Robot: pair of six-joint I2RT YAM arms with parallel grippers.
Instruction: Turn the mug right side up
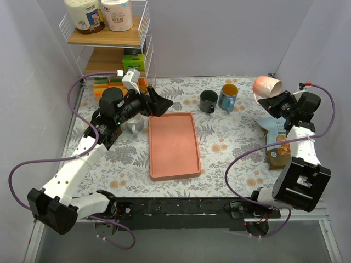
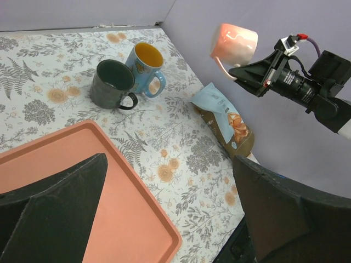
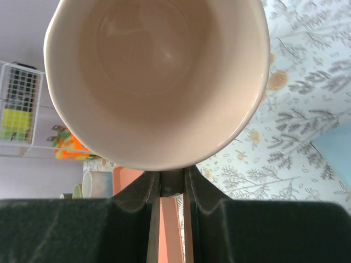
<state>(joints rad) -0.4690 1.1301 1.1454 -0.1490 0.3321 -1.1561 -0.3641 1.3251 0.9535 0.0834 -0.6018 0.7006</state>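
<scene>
The pink mug (image 1: 266, 85) hangs in the air at the table's far right, tilted with its mouth facing the right wrist camera (image 3: 159, 76). My right gripper (image 1: 276, 99) is shut on its handle, seen pinched between the fingers in the right wrist view (image 3: 172, 183). The left wrist view shows the mug (image 2: 235, 41) held by the handle above a snack bag (image 2: 225, 118). My left gripper (image 1: 159, 104) is open and empty above the far left corner of the salmon tray (image 1: 174, 145).
A dark green mug (image 1: 208, 101) and a blue mug (image 1: 228, 96) stand upright behind the tray. A pale mug (image 1: 135, 123) sits under the left arm. A snack bag lies at right. A wire shelf (image 1: 109, 38) stands at the back left.
</scene>
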